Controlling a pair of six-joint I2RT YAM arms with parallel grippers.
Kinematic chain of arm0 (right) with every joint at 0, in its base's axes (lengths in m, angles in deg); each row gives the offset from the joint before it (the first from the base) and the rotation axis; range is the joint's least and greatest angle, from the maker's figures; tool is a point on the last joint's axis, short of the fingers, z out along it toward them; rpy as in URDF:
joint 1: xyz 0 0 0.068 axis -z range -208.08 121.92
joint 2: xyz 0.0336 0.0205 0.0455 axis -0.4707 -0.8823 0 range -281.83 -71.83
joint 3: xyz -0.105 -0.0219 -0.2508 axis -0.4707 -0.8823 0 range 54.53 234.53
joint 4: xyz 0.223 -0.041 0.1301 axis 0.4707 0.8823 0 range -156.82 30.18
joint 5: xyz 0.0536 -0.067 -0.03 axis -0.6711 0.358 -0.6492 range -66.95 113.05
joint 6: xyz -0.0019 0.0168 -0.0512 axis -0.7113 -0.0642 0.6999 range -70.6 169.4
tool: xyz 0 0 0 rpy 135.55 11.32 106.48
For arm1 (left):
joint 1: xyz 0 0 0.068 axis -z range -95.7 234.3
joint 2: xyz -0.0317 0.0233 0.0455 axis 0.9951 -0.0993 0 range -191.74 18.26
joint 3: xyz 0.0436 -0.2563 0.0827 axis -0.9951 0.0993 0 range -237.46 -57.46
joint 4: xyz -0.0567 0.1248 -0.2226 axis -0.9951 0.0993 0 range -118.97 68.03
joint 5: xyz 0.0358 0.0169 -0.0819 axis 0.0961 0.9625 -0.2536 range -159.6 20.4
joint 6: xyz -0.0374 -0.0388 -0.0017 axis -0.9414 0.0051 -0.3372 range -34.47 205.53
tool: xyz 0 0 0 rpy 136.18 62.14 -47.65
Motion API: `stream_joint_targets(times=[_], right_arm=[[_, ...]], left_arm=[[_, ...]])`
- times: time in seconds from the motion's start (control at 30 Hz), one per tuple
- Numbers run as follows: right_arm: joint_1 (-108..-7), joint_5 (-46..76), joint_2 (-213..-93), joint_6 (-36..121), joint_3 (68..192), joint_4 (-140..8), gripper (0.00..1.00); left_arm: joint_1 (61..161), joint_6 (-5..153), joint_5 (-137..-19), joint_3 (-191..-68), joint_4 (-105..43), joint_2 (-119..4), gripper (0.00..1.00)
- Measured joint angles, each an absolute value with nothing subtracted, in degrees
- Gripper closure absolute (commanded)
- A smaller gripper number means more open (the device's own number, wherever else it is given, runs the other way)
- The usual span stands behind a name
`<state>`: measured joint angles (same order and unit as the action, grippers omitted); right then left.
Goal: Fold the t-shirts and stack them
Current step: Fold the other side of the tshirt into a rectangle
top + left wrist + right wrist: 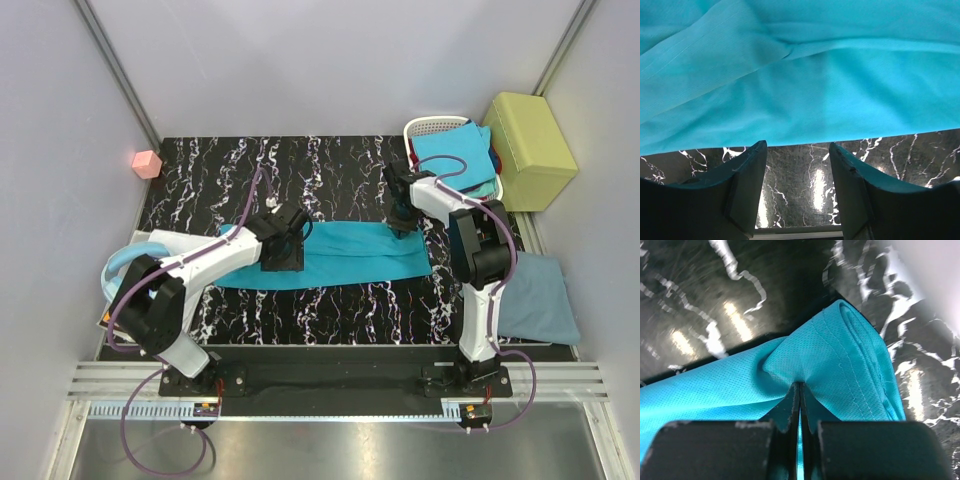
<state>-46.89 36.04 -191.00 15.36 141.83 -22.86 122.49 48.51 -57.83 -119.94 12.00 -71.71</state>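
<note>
The teal t-shirt (350,255) is lying across the middle of the black marbled bench (220,180), folded into a long band running left to right; its near edge is showing as a straight line against the marble in the left wrist view (800,75), with soft creases running along the cloth above that edge. At the band's far right corner the right gripper (403,222) is pinching the cloth; in its own view (800,390) the jaws are pressing together on a puckered fold of the teal t-shirt (840,375), whose hemmed layers are bunching up beside them. The left gripper (283,250) is hanging over the left part of the band; its jaws (797,147) are standing apart with nothing between them, over bare marble just beside the shirt's near edge. A grey-blue t-shirt (540,300) is resting folded at the bench's right edge, beside the right arm's base. At the far right corner a white slatted basket (430,126) is holding a bright blue t-shirt (455,150) on top of other cloth; a yellow-green padded box (530,150) is sitting just beside it. A pink cube (147,163) is sitting at the far left corner.
</note>
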Motion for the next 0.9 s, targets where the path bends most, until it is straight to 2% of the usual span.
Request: stream_joint_targets(times=[0.27, 0.3, 0.33, 0.47, 0.63, 0.8, 0.9], right_arm=[[-45.03, 37.31, -191.00, 14.70, 141.81, -22.59, 0.95], [-45.01, 37.48, -191.00, 14.62, 141.75, -22.59, 0.93], [-45.01, 37.64, -191.00, 14.55, 141.64, -22.62, 0.86], [-44.99, 40.22, -190.24, 13.50, 140.19, -23.03, 0.79], [-44.50, 42.69, -188.47, 12.98, 137.57, -23.05, 0.81], [-45.12, 42.05, -183.75, 14.46, 133.38, -24.71, 0.68], [-47.39, 39.89, -178.74, 15.27, 134.36, -25.02, 0.66]], left_arm=[[122.54, 49.28, -57.83, -118.78, 12.22, -71.69, 0.44], [122.54, 49.43, -57.83, -118.78, 12.20, -71.67, 0.43], [122.54, 49.52, -57.80, -118.78, 12.22, -71.60, 0.43], [122.54, 49.69, -57.15, -118.76, 12.61, -70.90, 0.43], [122.54, 49.67, -55.31, -118.78, 14.03, -69.24, 0.43], [122.56, 49.60, -51.86, -119.52, 15.85, -67.56, 0.35], [122.54, 49.74, -49.26, -120.99, 16.44, -65.35, 0.35]])
